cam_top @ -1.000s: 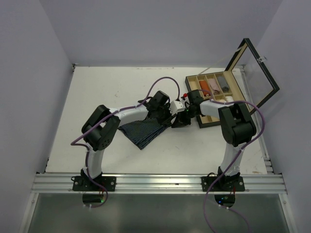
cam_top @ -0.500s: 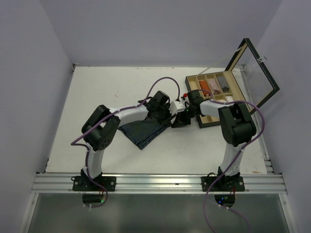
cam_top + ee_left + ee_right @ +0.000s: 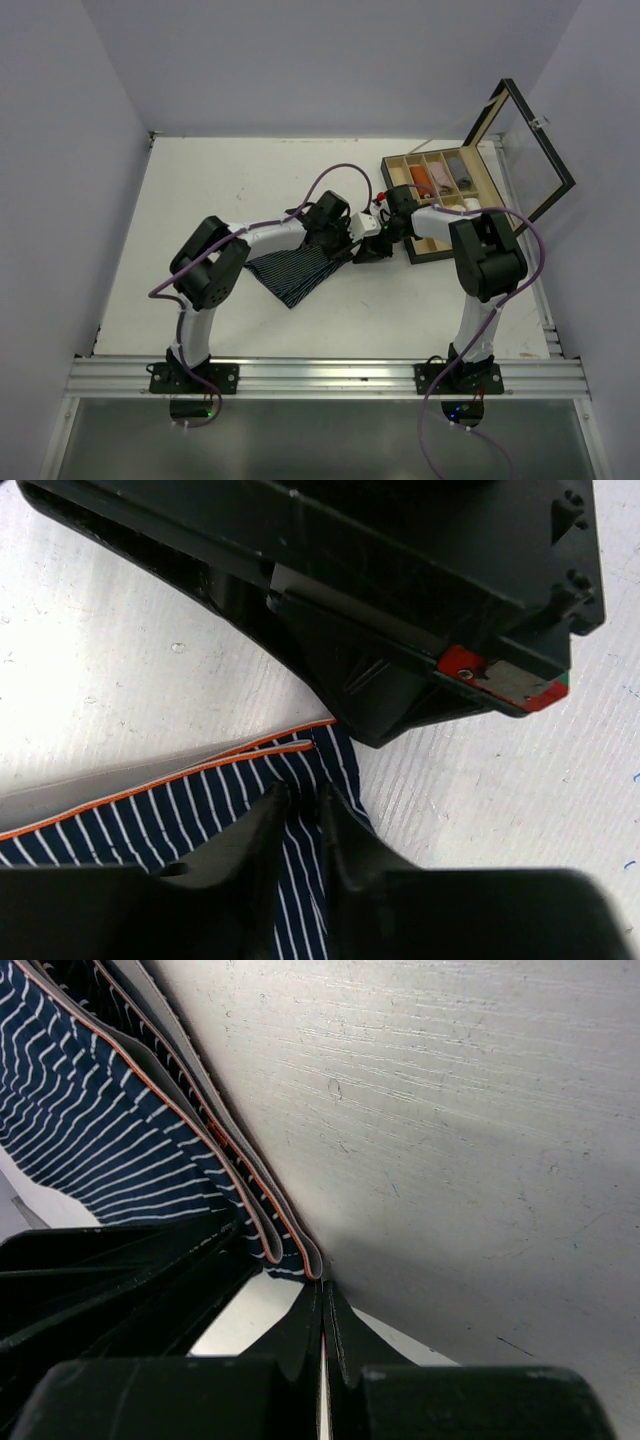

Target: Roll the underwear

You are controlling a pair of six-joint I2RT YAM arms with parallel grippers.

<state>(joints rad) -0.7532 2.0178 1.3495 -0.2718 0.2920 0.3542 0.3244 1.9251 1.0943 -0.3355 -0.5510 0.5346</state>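
The navy striped underwear point(image 3: 295, 272) lies folded but unrolled on the counter point(image 3: 200, 200), centre-left. The left end effector point(image 3: 302, 802), nearly closed, seemingly pinches its right corner. The right end effector point(image 3: 322, 1302), fully closed, touches the hem. Rolling has barely begun.

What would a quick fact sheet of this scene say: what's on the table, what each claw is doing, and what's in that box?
Cloth: navy striped underwear, folded in layers on the white table, not rolled up
Left gripper: closed on a fold of the underwear
Right gripper: shut, tips at the cloth's orange-trimmed edge; whether it pinches the cloth cannot be told
Box: wooden box on the table's right side, glass lid propped open, several compartments holding small rolled items
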